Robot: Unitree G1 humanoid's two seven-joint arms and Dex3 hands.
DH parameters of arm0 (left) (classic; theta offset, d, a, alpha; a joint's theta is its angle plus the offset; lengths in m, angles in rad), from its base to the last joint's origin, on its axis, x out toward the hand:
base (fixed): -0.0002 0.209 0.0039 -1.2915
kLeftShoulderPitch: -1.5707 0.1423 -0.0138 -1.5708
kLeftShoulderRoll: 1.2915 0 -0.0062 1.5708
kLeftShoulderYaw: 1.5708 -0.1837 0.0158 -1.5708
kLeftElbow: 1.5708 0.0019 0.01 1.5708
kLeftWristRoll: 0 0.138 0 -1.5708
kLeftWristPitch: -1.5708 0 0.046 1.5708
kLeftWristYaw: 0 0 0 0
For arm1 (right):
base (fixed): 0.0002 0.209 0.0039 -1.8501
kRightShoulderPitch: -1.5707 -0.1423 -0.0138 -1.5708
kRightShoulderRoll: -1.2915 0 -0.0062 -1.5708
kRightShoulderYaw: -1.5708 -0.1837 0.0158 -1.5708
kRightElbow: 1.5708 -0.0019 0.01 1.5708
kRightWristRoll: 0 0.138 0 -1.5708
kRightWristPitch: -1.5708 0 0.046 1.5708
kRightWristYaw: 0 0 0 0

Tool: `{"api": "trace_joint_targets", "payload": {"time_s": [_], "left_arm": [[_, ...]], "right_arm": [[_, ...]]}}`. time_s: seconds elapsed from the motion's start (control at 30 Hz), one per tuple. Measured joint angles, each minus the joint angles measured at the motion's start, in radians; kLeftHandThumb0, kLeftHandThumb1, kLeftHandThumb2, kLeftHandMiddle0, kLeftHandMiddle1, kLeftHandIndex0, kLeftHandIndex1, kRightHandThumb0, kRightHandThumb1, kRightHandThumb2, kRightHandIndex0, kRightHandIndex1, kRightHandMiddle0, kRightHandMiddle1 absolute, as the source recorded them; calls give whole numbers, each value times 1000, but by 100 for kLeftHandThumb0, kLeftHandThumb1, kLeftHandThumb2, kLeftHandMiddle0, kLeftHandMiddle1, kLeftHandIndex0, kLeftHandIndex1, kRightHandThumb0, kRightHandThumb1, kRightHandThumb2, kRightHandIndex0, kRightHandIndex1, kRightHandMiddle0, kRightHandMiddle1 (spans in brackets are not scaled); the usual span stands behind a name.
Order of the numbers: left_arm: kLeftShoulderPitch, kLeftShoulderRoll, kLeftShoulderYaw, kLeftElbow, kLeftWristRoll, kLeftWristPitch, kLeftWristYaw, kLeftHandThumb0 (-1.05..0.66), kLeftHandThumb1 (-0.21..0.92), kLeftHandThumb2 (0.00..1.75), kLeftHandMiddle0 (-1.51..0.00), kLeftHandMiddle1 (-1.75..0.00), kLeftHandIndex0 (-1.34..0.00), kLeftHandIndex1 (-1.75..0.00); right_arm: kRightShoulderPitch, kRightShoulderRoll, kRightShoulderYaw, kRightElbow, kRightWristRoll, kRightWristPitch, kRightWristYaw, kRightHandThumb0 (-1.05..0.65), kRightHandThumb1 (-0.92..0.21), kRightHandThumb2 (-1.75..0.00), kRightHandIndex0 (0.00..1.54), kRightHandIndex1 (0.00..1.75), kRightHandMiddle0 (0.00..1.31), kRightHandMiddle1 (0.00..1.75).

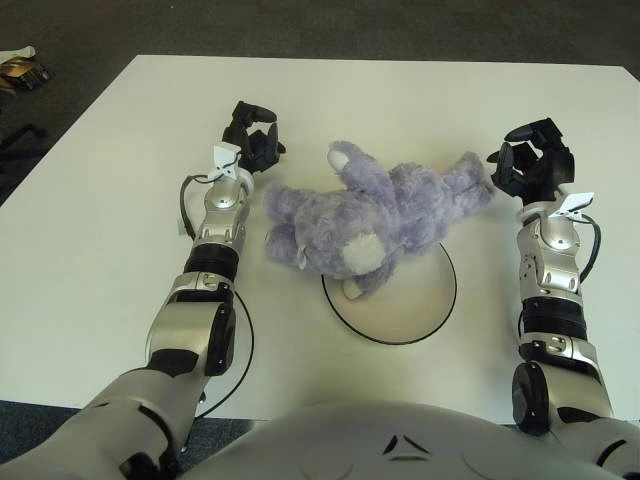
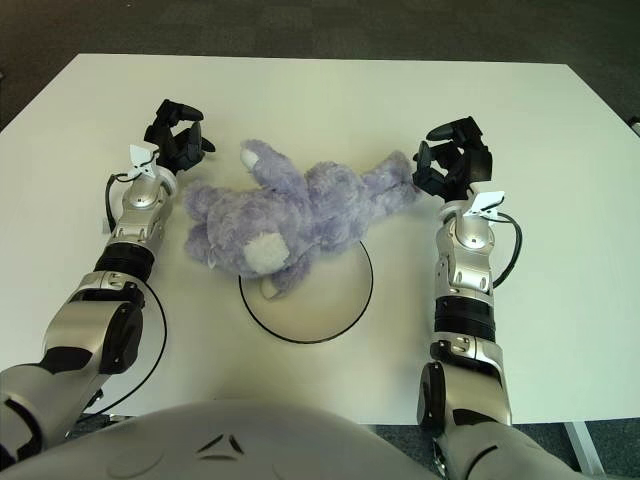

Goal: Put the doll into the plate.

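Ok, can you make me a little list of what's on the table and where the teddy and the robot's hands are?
toy: purple teddy bear, lying on its side
plate: white with a dark rim, on the white table
teddy and plate: the bear only partly overlaps the plate's far edge; most of it lies on the table
left hand: just left of the bear, fingers mostly curled shut, holding nothing
right hand: beside the bear's right end, mostly curled shut, not gripping it

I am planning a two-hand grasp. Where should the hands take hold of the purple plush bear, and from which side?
Probably the purple plush bear at its two ends, from both sides: it lies lengthwise between the left hand and right hand, half over the round white plate.
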Motion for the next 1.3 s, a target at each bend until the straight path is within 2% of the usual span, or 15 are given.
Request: {"api": "trace_joint_targets", "payload": {"time_s": [0.53, 0.8, 0.97, 1.3], "left_arm": [[47, -39, 13, -59, -30, 3, -2, -40, 62, 93, -82, -163, -38, -175], [113, -84, 13, -138, -28, -10, 32, -40, 61, 94, -86, -166, -39, -175], [163, -130, 10, -175, -17, -54, 80, -40, 62, 92, -86, -169, -38, -175], [208, -152, 5, -239, -4, -109, 98, -39, 65, 88, -81, -174, -36, -175]], "right_arm": [[33, 16, 14, -1, 1, -11, 7, -1, -43, -107, 60, 151, 44, 165], [55, 22, 31, -8, 1, 21, 13, -1, -41, -112, 60, 153, 42, 168], [70, 23, 42, -33, -1, 59, 13, -1, -42, -113, 59, 156, 40, 170], [119, 38, 64, -94, -5, 122, -1, -1, -41, -114, 60, 157, 41, 168]]}}
